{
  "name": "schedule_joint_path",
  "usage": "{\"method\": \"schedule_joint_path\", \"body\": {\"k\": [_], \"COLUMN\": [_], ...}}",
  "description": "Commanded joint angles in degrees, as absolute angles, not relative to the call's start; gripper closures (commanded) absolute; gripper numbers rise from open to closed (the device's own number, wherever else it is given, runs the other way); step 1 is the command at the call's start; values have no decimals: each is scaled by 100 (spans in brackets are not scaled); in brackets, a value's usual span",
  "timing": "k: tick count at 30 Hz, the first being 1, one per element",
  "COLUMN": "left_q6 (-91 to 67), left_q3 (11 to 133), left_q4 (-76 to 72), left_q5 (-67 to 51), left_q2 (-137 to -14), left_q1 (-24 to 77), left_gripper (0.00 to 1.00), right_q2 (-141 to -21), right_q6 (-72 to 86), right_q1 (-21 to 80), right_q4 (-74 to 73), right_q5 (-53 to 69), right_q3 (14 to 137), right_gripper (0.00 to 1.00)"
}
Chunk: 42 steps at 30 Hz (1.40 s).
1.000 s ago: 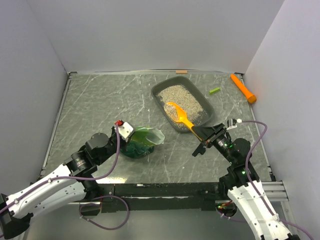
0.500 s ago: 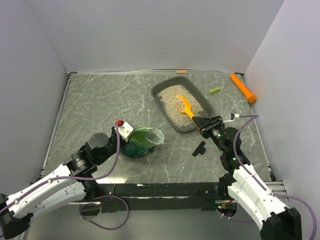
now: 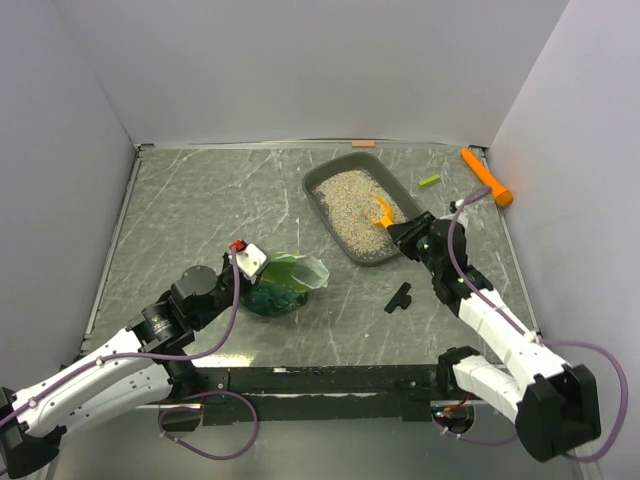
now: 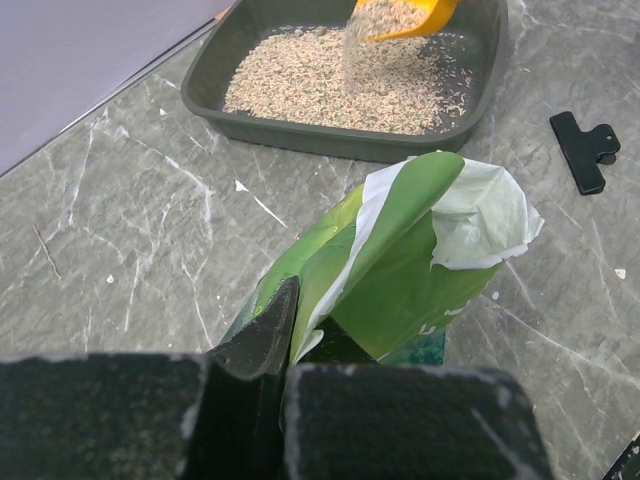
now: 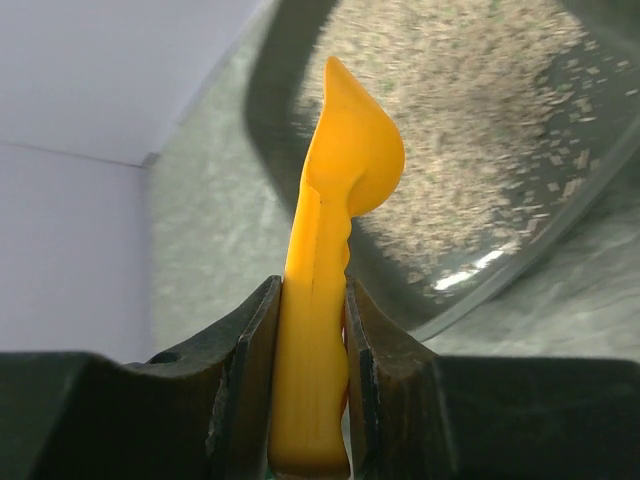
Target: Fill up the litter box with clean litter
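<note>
Litter box [image 3: 368, 259]: shallow dark grey plastic with rounded corners and a flared rim, set just right of centre on the marbled bench [image 3: 200, 210]. Clean litter [image 3: 352, 192], fine beige granules, is spread inside and is spilled from the yellow scoop [image 5: 330, 250], whose handle is clamped by the right fingers [image 5: 245, 390]. The crinkled green bag [image 4: 400, 270] is pinched by the left fingers [image 4: 265, 335]. Bare bench is seen left of the box.

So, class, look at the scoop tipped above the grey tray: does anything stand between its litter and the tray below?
Nothing visible does. The right pincer holds the scoop over the tray, and litter falls straight into it. The green bag and black clip lie outside, on the table.
</note>
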<state>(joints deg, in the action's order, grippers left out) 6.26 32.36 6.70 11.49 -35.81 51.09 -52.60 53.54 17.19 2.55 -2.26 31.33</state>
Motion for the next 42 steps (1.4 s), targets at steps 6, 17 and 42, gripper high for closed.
{"method": "schedule_joint_path", "body": {"k": [6, 17, 42], "left_q6": [501, 501, 510], "left_q3": [3349, 3349, 3366], "left_q4": [738, 747, 756], "left_q5": [1309, 1327, 1318], "left_q2": [-3472, -3454, -3419], "left_q1": [5115, 5115, 5115], "left_gripper": [99, 99, 99], "right_q2": [-6757, -8182, -6285], "right_q6": [3500, 1838, 1054], "right_q1": [1696, 2546, 3630], "right_q4": [-606, -2073, -3487], "right_q5": [-159, -780, 112], "right_q3": [4859, 7091, 7383], "right_gripper": [100, 100, 100]}}
